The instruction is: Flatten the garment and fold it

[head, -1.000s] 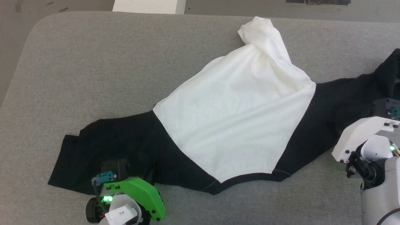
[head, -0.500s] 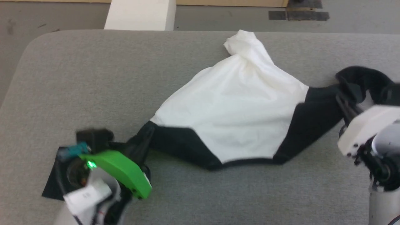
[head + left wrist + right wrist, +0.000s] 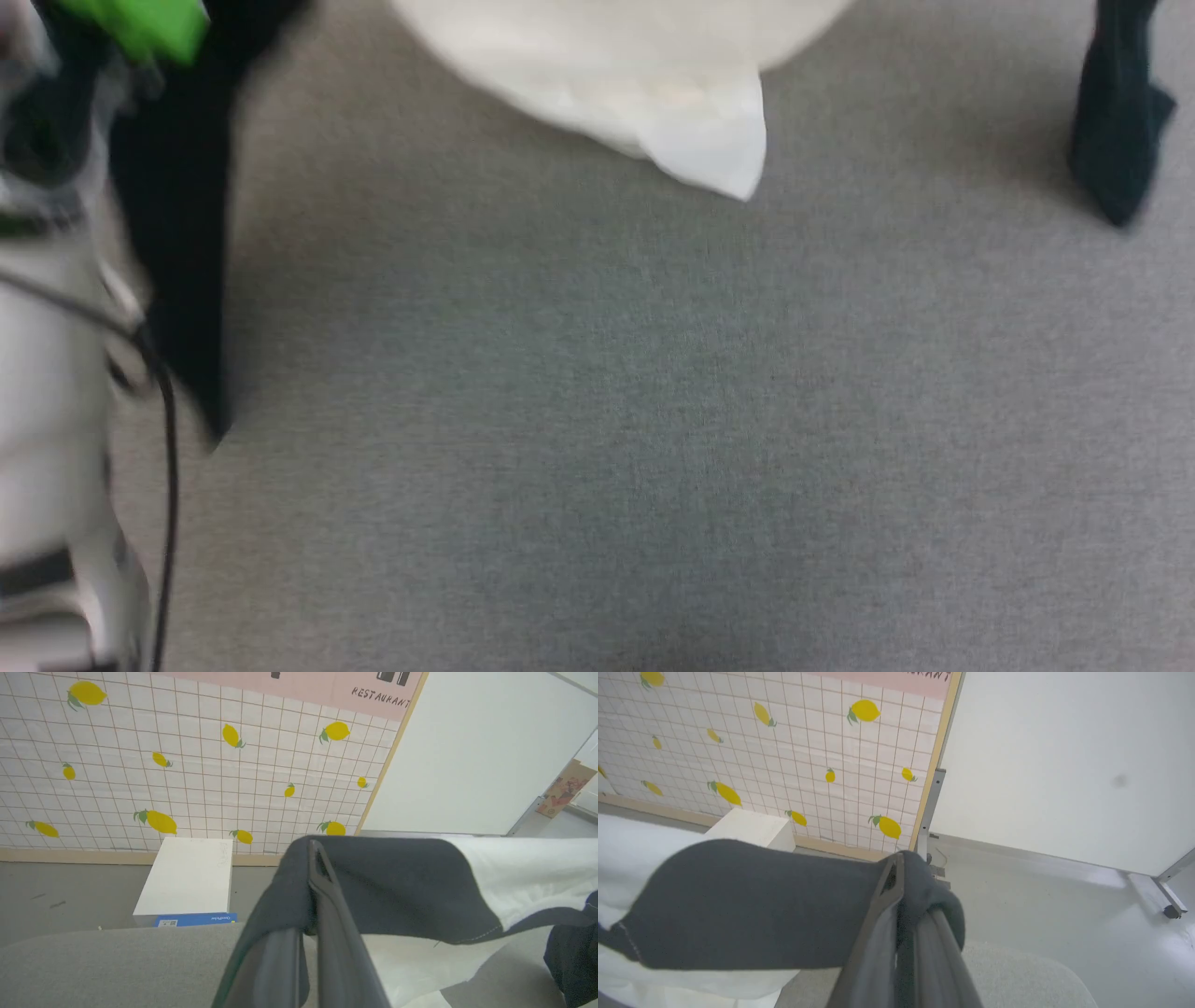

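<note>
The garment hangs in the air above the grey table (image 3: pixel 597 420). Its white body panel (image 3: pixel 653 103) droops at the top of the head view, with one black sleeve (image 3: pixel 182 233) dangling at the left and another (image 3: pixel 1116 140) at the right. In the left wrist view, my left gripper (image 3: pixel 314 858) is shut on a black fold of the garment (image 3: pixel 397 882). My right gripper (image 3: pixel 896 868) pinches black cloth of the garment (image 3: pixel 747 900) the same way. My left arm's green cover (image 3: pixel 140 23) and pale forearm (image 3: pixel 47 373) show blurred at the far left.
Beyond the table's far edge (image 3: pixel 117 966) a white box (image 3: pixel 187 877) stands on the floor against a lemon-patterned tile wall (image 3: pixel 187 765). A white wall panel (image 3: pixel 1064 765) and a metal frame leg (image 3: pixel 1169 891) lie to the right. The table's rounded corner (image 3: pixel 1017 970) shows under the right gripper.
Both grippers have lifted the garment off the table; it lay spread out and now hangs between them. The head view has also shifted, so the table fills it from closer.
</note>
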Tool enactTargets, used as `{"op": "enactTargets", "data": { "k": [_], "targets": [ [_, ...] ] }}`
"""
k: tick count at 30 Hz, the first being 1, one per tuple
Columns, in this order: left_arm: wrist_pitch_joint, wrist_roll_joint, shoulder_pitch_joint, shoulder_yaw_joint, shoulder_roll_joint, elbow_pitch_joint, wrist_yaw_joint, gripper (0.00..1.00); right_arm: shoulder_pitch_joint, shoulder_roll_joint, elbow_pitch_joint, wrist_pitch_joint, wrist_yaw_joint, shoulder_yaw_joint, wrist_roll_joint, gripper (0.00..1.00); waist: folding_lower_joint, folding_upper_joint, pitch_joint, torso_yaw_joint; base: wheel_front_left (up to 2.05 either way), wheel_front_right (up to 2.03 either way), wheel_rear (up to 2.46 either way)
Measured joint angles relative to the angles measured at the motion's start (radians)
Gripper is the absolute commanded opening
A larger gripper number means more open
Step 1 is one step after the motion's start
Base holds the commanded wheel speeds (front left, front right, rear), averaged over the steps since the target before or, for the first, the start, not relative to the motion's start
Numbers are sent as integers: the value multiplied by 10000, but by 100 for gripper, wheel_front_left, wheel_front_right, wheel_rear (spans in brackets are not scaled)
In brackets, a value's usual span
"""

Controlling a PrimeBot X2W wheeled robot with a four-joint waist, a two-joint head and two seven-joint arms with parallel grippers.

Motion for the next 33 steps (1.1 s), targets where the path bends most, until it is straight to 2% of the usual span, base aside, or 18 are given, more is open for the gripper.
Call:
{"op": "enactTargets", "data": {
  "k": [4,9,13,16,21,26,30,33],
  "targets": [
    [-1016,723,-1937,71,-56,1016,313,0,-1859,92,951,-1124,2,-27,-430,0,0,0,703,-138,0,0,0],
    [-2788,980,-3966,495,-378,2061,619,0,-3782,357,1929,-2886,6,-157,-1062,0,0,0,1496,-313,0,0,0],
    [-3825,926,-4757,715,-675,2571,594,0,-4644,424,2376,-4186,6,-161,-1465,0,0,0,1886,-437,0,0,0],
    [-4186,874,-4890,704,-709,2974,422,0,-4881,382,2892,-4719,6,-25,-1461,0,0,0,2024,-463,0,0,0],
    [-4171,809,-4257,539,-560,3753,111,0,-4495,199,3831,-5191,6,487,-965,0,0,0,1990,-339,0,0,0],
    [-3898,1348,-2477,-182,-226,4535,-305,0,-2911,-69,4520,-5335,8,1131,-130,0,-1,0,1787,-229,0,0,0],
    [-3538,1394,-972,-476,-63,4780,-508,0,-1373,-324,4516,-5193,8,1875,888,0,-1,0,1414,-170,0,0,0],
    [-3009,1308,429,-721,-6,4673,-642,0,35,-619,4056,-4821,8,2238,1699,0,-2,0,1014,-129,0,0,0]
  ]
}}
